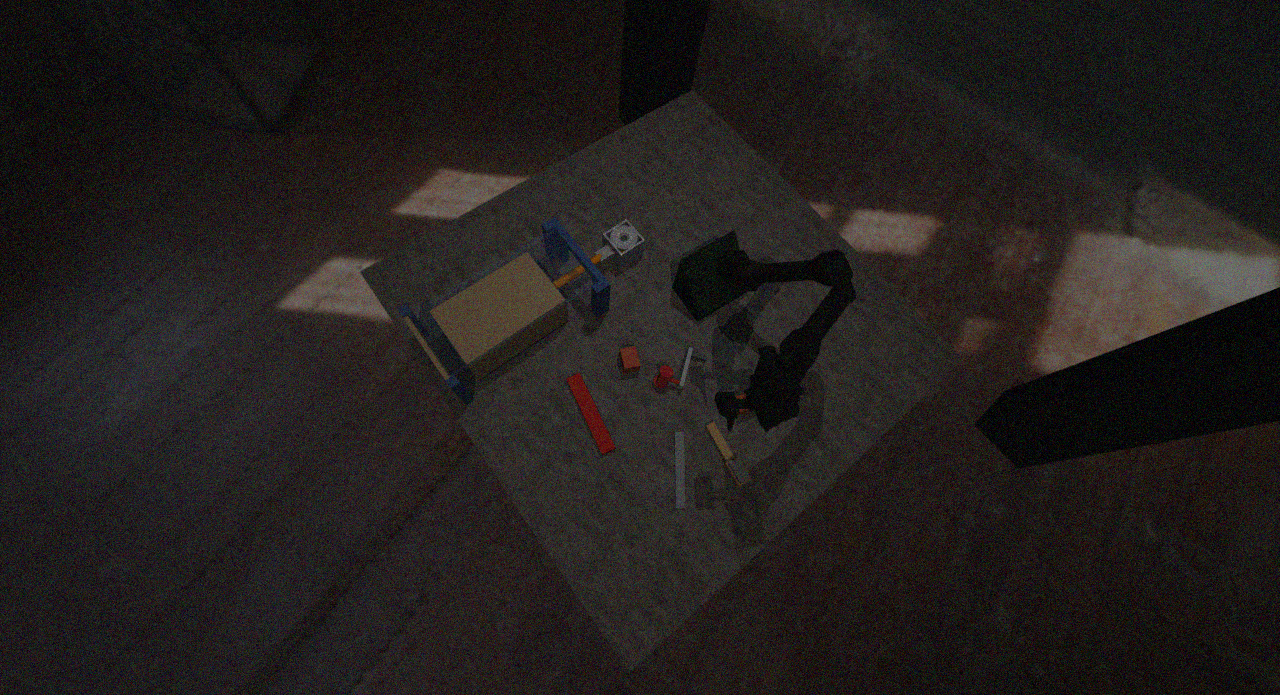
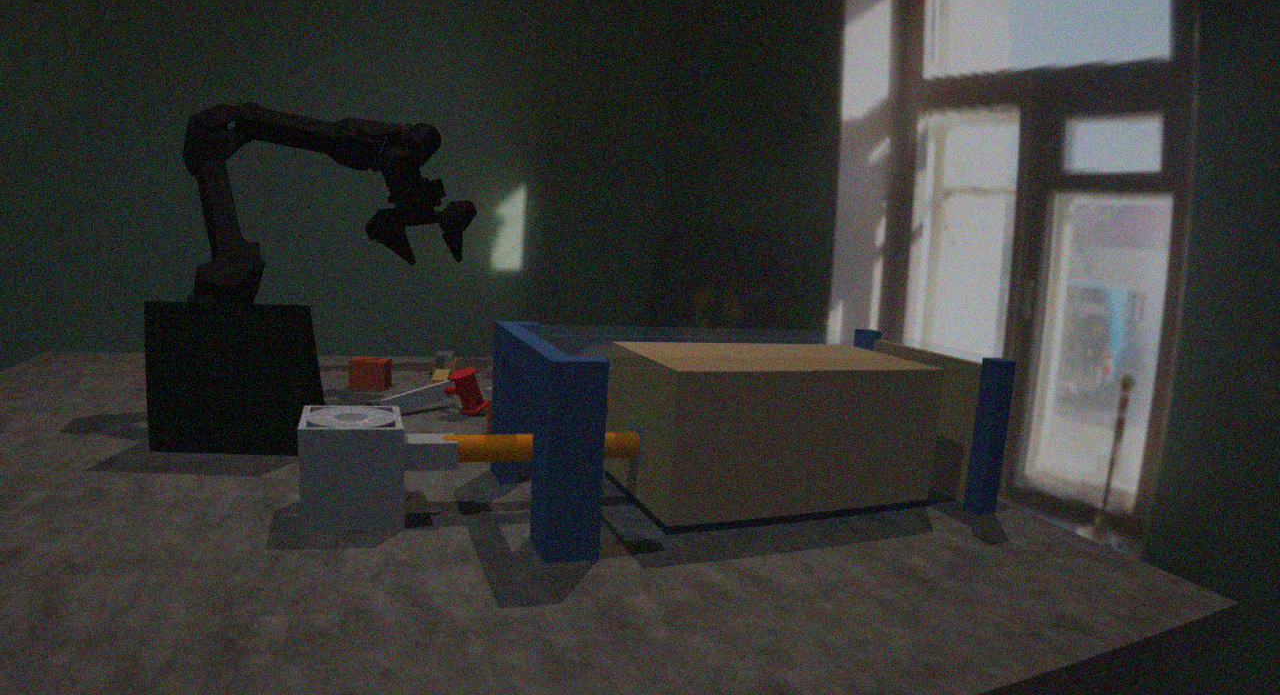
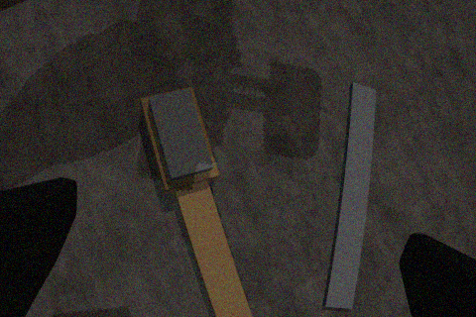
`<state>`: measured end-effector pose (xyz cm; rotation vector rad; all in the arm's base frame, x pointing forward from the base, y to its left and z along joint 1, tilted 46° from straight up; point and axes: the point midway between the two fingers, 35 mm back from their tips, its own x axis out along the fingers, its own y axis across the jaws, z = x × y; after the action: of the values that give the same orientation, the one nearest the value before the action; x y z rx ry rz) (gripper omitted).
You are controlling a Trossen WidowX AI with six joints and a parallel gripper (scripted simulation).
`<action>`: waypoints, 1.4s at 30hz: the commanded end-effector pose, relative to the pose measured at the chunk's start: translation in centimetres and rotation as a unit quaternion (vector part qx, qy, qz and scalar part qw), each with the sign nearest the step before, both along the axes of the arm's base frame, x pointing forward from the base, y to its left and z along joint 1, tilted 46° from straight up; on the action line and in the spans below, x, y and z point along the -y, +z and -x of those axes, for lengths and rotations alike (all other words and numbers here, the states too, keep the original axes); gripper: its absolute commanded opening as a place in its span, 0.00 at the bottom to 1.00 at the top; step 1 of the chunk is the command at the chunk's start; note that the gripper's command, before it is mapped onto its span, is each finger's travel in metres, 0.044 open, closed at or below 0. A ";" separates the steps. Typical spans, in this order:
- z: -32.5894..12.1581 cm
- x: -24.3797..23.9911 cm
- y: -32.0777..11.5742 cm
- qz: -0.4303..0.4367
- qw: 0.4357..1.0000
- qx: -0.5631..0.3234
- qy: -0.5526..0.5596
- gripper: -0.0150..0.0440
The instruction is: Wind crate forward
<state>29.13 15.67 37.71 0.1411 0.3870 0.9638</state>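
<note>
The tan crate (image 1: 499, 310) (image 2: 796, 440) sits flat in the cubby, a gap behind the blue frame (image 1: 580, 256) (image 2: 568, 458) at the mouth. An orange strap (image 1: 566, 278) (image 2: 494, 447) runs through the frame to the grey winch (image 1: 623, 237) (image 2: 350, 480), whose round top hole holds nothing. The winch handle, with a red knob (image 1: 663, 377) (image 2: 468, 392) and a grey bar (image 1: 686, 367) (image 2: 416, 393), lies on the bench. My gripper (image 1: 750, 420) (image 2: 436, 260) (image 3: 248, 229) is open and empty, high above the bench, away from the handle.
A wooden-handled tool (image 1: 719, 440) (image 3: 213, 253) and a flat grey bar (image 1: 679, 469) (image 3: 351, 193) lie below the gripper. A red bar (image 1: 590, 413) and an orange block (image 1: 630, 359) lie nearer the crate. Another orange block (image 1: 742, 397) is mostly hidden by the gripper in the top view.
</note>
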 end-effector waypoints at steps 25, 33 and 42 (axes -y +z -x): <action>1.5 5.3 -25.5 0.144 0.939 -0.309 0.046 1.00; 1.0 3.3 -28.1 0.143 0.939 -0.308 0.046 1.00; 1.0 2.8 -28.7 0.142 0.940 -0.308 0.045 1.00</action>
<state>28.27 12.63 9.54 0.1583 1.1027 0.9344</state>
